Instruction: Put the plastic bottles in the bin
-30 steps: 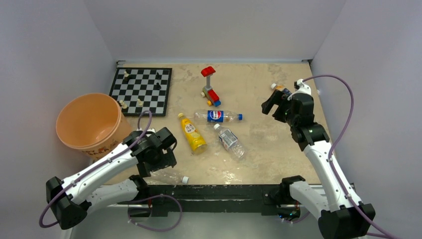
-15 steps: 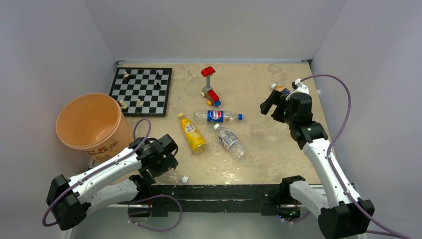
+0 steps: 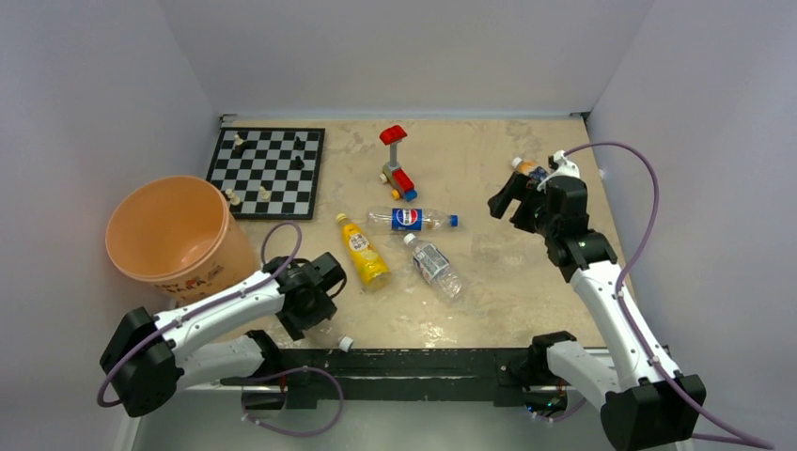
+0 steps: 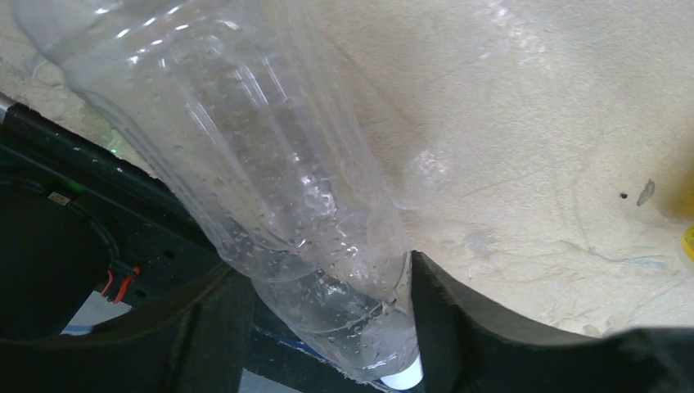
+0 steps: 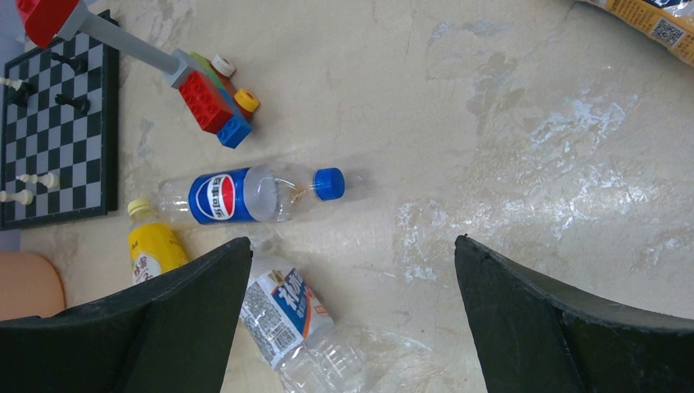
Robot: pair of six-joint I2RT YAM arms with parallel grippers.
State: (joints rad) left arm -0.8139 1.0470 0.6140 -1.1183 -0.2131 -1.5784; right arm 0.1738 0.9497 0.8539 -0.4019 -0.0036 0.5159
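Jaws of left gripper (image 4: 327, 282) were closing on clear bottle (image 4: 270, 164) near cap. Jaws of right gripper (image 5: 352, 254) stood wide apart, empty; blue-capped bottle (image 5: 245, 194) lay ahead.

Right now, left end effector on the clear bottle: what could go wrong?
The left end effector is closing on the transparent white-capped plastic bottle at its tapered end near the cap: it may slip or swing on lifting. The bottle lies at the table's near edge by the black rail: a slip could drop it off.
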